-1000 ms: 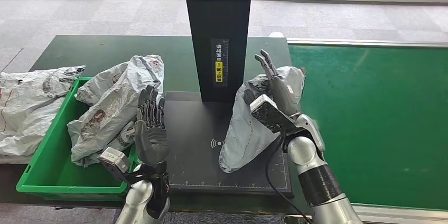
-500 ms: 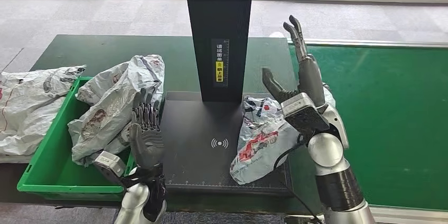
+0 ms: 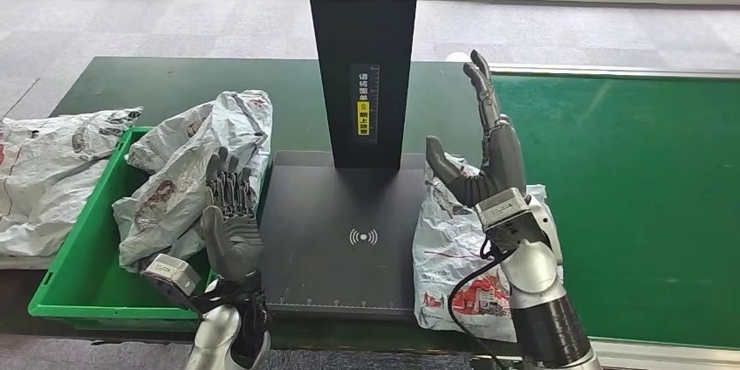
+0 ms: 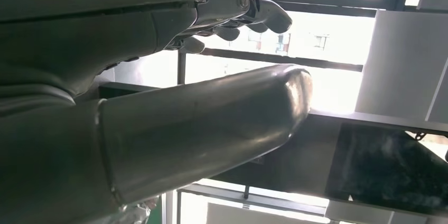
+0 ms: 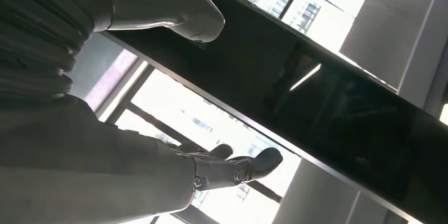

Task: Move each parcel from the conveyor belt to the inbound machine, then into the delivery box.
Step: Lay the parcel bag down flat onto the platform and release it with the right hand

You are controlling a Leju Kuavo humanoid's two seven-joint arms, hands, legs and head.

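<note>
A grey plastic parcel point(image 3: 458, 252) with red print lies on the right edge of the black inbound machine's plate point(image 3: 345, 239), partly overhanging toward the green conveyor belt point(image 3: 628, 195). My right hand point(image 3: 483, 156) is raised above it, fingers spread and pointing up, holding nothing. My left hand point(image 3: 229, 217) stands upright with fingers apart at the plate's left edge, beside the green delivery box point(image 3: 74, 278), which holds several grey parcels point(image 3: 188, 174). In the wrist views my left hand's thumb point(image 4: 211, 129) and my right hand's fingers point(image 5: 232, 168) show against windows.
The machine's black scanner column point(image 3: 362, 56) rises behind the plate. More grey parcels point(image 3: 48, 174) lie on the table left of the box. The dark green table point(image 3: 174, 82) extends behind. The belt right of the parcel is bare.
My right hand lifted away from the parcel, open fingers pointing upward. The parcel dropped from standing to lying flat at the plate's right edge. My left hand shifted slightly.
</note>
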